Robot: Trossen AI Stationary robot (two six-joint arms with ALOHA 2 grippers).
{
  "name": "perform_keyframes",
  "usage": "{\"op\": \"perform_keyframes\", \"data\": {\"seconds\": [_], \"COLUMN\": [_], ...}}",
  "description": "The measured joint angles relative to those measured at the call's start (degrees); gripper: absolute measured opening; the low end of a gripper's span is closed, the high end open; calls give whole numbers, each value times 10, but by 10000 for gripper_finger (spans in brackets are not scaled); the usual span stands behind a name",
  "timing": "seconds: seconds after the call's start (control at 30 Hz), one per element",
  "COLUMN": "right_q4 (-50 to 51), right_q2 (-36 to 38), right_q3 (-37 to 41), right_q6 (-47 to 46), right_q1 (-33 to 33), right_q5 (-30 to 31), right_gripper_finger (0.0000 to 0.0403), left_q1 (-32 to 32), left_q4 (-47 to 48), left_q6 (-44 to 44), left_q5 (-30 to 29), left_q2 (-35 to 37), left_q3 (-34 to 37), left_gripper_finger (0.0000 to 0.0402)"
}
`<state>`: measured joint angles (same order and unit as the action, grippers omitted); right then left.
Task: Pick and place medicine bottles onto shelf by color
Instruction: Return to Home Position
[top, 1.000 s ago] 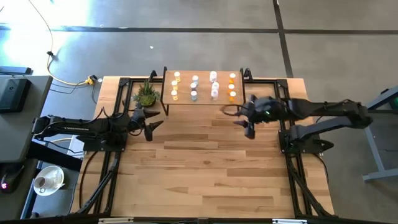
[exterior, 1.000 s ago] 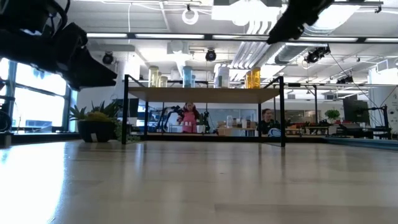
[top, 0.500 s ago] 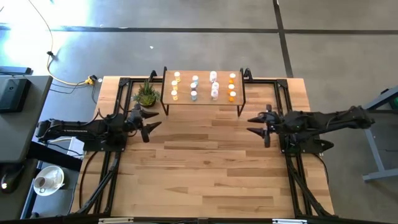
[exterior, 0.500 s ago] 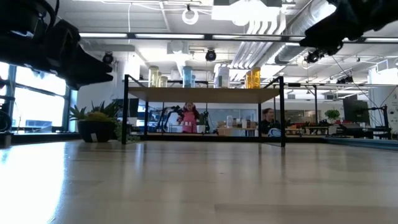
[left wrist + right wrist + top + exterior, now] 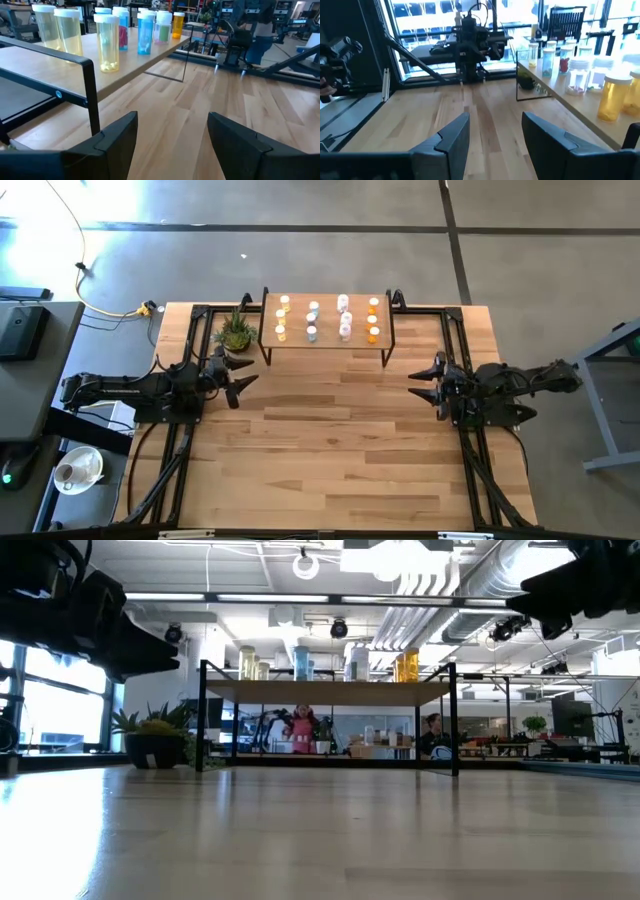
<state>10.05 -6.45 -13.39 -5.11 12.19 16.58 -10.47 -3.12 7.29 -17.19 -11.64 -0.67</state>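
High view: the shelf (image 5: 325, 343) stands at the middle of the table's (image 5: 330, 450) far edge. The medicine bottles (image 5: 343, 318) stand upright on its top in four rows: yellow, blue, pale, orange. A potted plant (image 5: 236, 333) sits just beside the shelf's left end. The left gripper (image 5: 243, 378) hovers near the left edge, fingers apart, empty. The right gripper (image 5: 422, 383) hovers near the right edge, fingers apart, empty.

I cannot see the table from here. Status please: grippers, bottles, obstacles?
Left gripper, right gripper: jaws open, empty, apart from the shelf. Medicine bottles all stand on shelf, grouped by color. Nothing in the way.
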Motion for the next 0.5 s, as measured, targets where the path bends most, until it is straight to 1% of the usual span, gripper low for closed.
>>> {"op": "perform_keyframes", "data": {"seconds": [0.17, 0.3, 0.4, 0.5], "right_q4": [-17, -18, -28, -43], "right_q2": [42, 64, 62, 54], "right_q3": [44, 77, 95, 96], "right_q6": [11, -7, -35, -43], "right_q1": [0, 0, 0, 0], "right_q5": [0, 0, 0, -1], "right_gripper_finger": [172, 172, 172, 172], "left_q1": [0, 0, 0, 0], "left_q4": [2, 1, 1, 1], "left_q6": [0, 0, 0, 0], "left_q5": [1, 1, 1, 1], "left_q2": [0, 0, 0, -1], "left_q3": [0, 0, 0, 0], "left_gripper_finger": [229, 229, 229, 229]}}
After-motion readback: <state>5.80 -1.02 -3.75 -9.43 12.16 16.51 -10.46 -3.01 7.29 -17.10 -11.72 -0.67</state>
